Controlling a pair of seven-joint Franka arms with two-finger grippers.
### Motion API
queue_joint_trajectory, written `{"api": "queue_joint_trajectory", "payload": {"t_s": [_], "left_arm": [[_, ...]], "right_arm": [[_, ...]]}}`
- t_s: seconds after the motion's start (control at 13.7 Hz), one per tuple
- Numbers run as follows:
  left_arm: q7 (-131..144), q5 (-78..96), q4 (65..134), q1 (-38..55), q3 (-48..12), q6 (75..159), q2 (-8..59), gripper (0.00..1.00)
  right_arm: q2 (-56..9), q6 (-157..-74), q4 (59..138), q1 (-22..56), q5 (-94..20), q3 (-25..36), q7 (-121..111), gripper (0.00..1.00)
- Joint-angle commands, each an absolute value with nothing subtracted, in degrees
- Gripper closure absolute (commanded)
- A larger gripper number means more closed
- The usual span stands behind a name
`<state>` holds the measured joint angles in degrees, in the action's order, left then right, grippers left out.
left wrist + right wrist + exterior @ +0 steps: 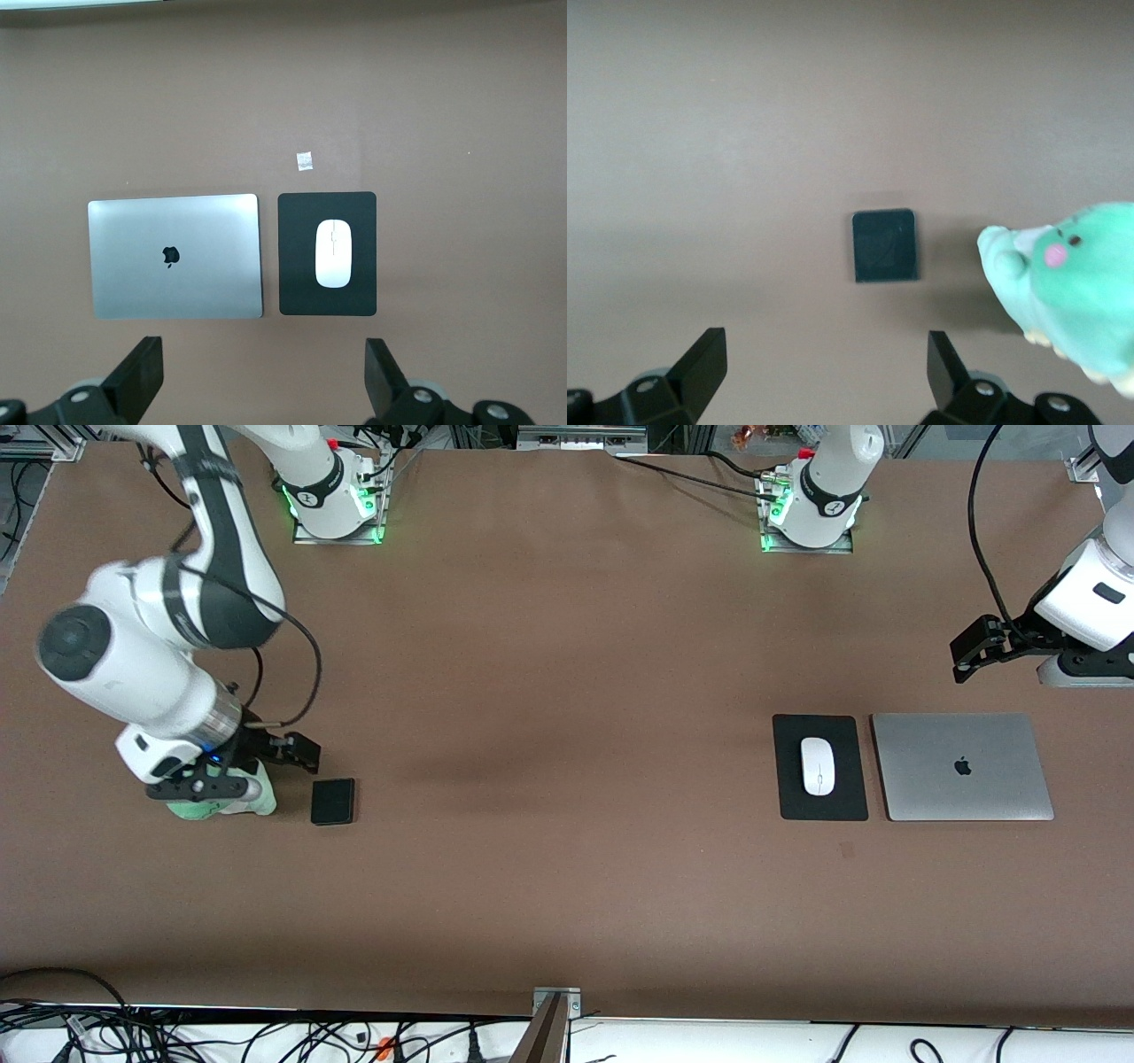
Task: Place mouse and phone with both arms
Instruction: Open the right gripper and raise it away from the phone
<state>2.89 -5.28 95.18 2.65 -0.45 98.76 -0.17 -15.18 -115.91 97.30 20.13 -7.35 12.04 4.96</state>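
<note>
1. Worktop (pixel 567 868): a brown surface with objects grouped at its two ends.
2. Phone (pixel 333 802): lies flat toward the right arm's end, just beside a green plush toy (pixel 232 802). It appears as a thin, stiff slab with smooth faces, probably light but slippery. The long edges look the best place to take hold, though it sits low against the surface.
3. Mouse (pixel 818 765): rests on a black mouse pad (pixel 819 808), beside a closed silver laptop (pixel 962 766), toward the left arm's end. Its glossy curved shell may slide between fingers; gripping across the narrow flanks seems safest.
4. Right pincer (pixel 819 372): open and empty, moving well above the toy and the worktop beside the phone.
5. Left pincer (pixel 266 376): open and empty, raised above the worktop near the laptop and mouse pad.
</note>
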Motion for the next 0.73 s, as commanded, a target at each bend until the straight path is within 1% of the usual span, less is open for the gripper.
{"api": "queue_joint_trajectory", "payload": {"t_s": [0.0, 0.15, 0.37, 0.66], "left_arm": [[2.3, -4.4, 94.4, 2.8, -0.4, 97.7, -0.4, 0.00], [2.3, -4.4, 94.5, 2.8, -0.4, 97.7, -0.4, 0.00], [2.3, -4.4, 94.5, 2.8, -0.4, 97.7, -0.4, 0.00], [2.3, -4.4, 94.4, 2.8, -0.4, 97.7, -0.4, 0.00]], "right_arm": [[-7.9, -106.4, 97.4, 19.7, -7.3, 12.3, 6.1, 0.00], [-3.7, -102.1, 97.7, 19.7, -6.7, 12.4, 5.6, 0.00], [-0.2, -98.6, 98.0, 19.7, -2.9, 12.2, 5.3, 0.00], [-0.1, -98.1, 97.4, 19.7, -1.6, 12.3, 2.5, 0.00]]}}
